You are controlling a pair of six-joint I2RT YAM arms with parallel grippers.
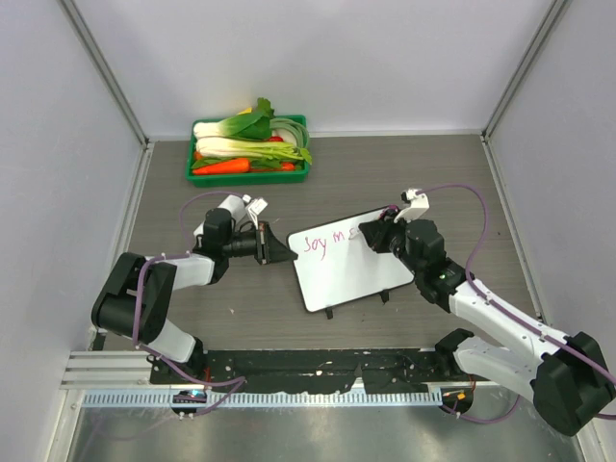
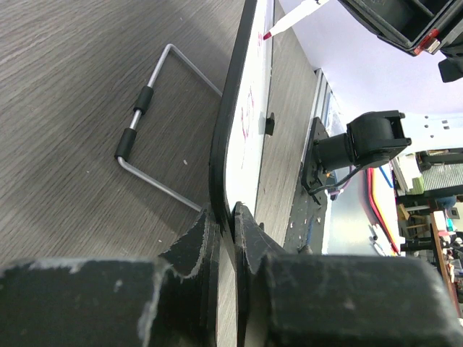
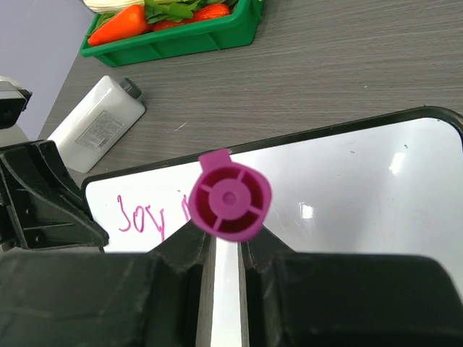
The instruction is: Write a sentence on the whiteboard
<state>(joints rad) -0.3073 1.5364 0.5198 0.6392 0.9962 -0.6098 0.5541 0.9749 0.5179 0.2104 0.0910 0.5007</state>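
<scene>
At table centre, board point(image 1: 346, 265) point(image 2: 242, 130) point(image 3: 347, 195): white and glossy with a thin dark edge, propped at a tilt on a wire stand point(image 2: 155, 123), between the two arms and well apart from the tray
Writing point(image 1: 322, 241) point(image 3: 141, 217): thin pink marker strokes at the board's upper left; reads "Joy", then a letter like "m" in the top view, partly hidden behind the marker in the right wrist view
Left gripper point(image 1: 281, 244) point(image 2: 226, 224): jaws almost together, pinching the board's left edge, one finger on each face
Right gripper point(image 1: 371, 234) point(image 3: 228, 242): jaws closed round a marker point(image 3: 230, 202) point(image 2: 289, 20), over the board's upper right part
Marker: round magenta end faces the wrist camera; white barrel, reddish tip right at the board's face
Tray point(image 1: 248, 179) point(image 3: 173, 45): green, at the far side of the table, holding a carrot point(image 1: 223, 166) and leafy greens
Bottle point(image 3: 94, 123): white with a dark cap, lying between tray and board; label print too small to read
</scene>
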